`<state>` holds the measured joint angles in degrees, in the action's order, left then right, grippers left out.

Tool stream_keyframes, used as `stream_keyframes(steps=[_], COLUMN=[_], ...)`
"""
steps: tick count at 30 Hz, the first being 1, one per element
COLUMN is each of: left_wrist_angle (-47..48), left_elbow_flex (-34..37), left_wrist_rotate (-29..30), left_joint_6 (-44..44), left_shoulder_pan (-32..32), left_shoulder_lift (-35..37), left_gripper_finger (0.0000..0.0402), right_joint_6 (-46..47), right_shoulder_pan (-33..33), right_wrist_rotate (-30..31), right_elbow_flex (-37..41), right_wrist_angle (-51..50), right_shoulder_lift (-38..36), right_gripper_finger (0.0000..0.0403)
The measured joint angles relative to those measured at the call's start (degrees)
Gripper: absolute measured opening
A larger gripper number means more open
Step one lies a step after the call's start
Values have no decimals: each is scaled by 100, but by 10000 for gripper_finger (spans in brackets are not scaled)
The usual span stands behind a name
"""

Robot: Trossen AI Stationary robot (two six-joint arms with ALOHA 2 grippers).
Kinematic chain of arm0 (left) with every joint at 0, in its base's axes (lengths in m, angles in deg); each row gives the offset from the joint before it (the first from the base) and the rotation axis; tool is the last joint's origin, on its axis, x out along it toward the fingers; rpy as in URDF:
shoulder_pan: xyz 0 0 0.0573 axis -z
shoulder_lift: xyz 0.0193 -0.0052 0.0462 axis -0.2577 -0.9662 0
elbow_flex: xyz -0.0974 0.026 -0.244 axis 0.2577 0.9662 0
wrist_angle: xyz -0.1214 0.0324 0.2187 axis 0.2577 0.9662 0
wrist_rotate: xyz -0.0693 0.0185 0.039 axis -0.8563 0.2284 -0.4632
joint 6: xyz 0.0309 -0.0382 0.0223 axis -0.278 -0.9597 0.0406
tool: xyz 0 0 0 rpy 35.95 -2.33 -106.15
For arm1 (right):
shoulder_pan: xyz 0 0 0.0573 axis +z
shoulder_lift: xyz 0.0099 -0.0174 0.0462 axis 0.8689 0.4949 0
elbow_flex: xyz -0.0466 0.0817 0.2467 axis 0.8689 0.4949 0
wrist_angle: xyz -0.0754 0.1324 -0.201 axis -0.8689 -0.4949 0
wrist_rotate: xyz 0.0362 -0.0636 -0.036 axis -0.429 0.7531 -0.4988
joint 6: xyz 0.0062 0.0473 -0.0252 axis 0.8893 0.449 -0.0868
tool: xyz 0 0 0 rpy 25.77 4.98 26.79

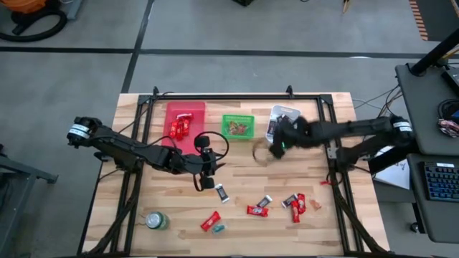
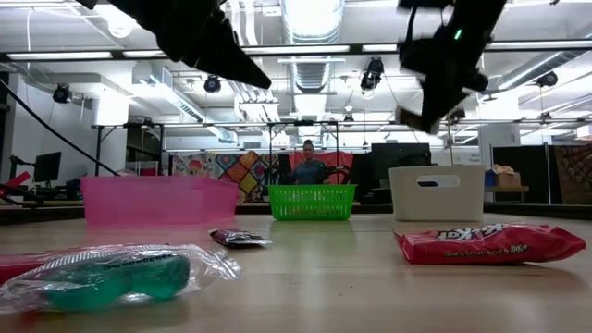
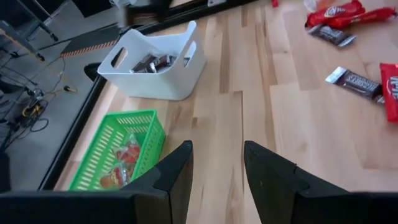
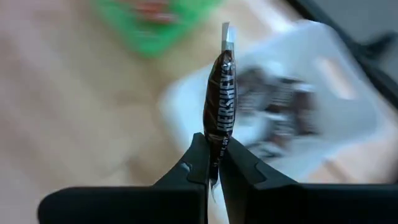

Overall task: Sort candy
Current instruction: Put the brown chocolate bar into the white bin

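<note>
My right gripper (image 4: 213,144) is shut on a dark brown-and-silver candy bar (image 4: 222,81). In the high view it hovers (image 1: 277,147) just near of the white bin (image 1: 283,118), which holds more brown bars (image 4: 280,99). My left gripper (image 3: 217,149) is open and touches nothing, above bare table (image 1: 206,172) in front of the pink bin (image 1: 185,120). Loose candy lies flat on the near table: red pieces (image 1: 210,221) (image 1: 257,210) (image 1: 297,208) and brown pieces (image 1: 222,192) (image 1: 290,201). My right gripper pinches the brown bar by one end (image 4: 216,134) between its two fingers. The bar is lifted clear of the table and sticks straight out beyond the fingertips, its silver far end (image 4: 225,34) free.
A green basket (image 1: 238,127) with orange sweets stands between the pink and white bins along the far side. A round green can (image 1: 156,220) sits near the near-left corner. A black frame (image 1: 237,96) runs along the far edge. A person (image 2: 309,166) is in the room beyond.
</note>
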<state>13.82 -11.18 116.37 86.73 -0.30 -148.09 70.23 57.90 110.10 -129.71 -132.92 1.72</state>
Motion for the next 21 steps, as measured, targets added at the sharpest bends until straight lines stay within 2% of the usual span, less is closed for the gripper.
stream_keyframes(steps=[4,9,11,15,21], left_wrist_angle=[180,579,741,942,957], left_elbow_flex=[1,3,4,4,31], left_wrist_rotate=[2,-5,-4,-21,-744], left_joint_6=[-63,-464,-643,-870,-874], left_shoulder_pan=[0,0,0,0,2], left_shoulder_lift=[0,0,0,0,0], left_gripper_finger=[127,127,127,127,127], right_joint_6=[-648,-1216,-1377,-1418,-1313], right_shoulder_pan=[-1202,-2211,-2361,-2420,-2239], right_wrist_rotate=[-135,-1157,-1338,-1336,-1430], right_elbow_flex=[87,127,129,129,129], right_wrist_angle=[-71,320,448,483,509], right_shoulder_lift=[152,249,259,255,229], right_gripper_finger=[24,61,79,109,120])
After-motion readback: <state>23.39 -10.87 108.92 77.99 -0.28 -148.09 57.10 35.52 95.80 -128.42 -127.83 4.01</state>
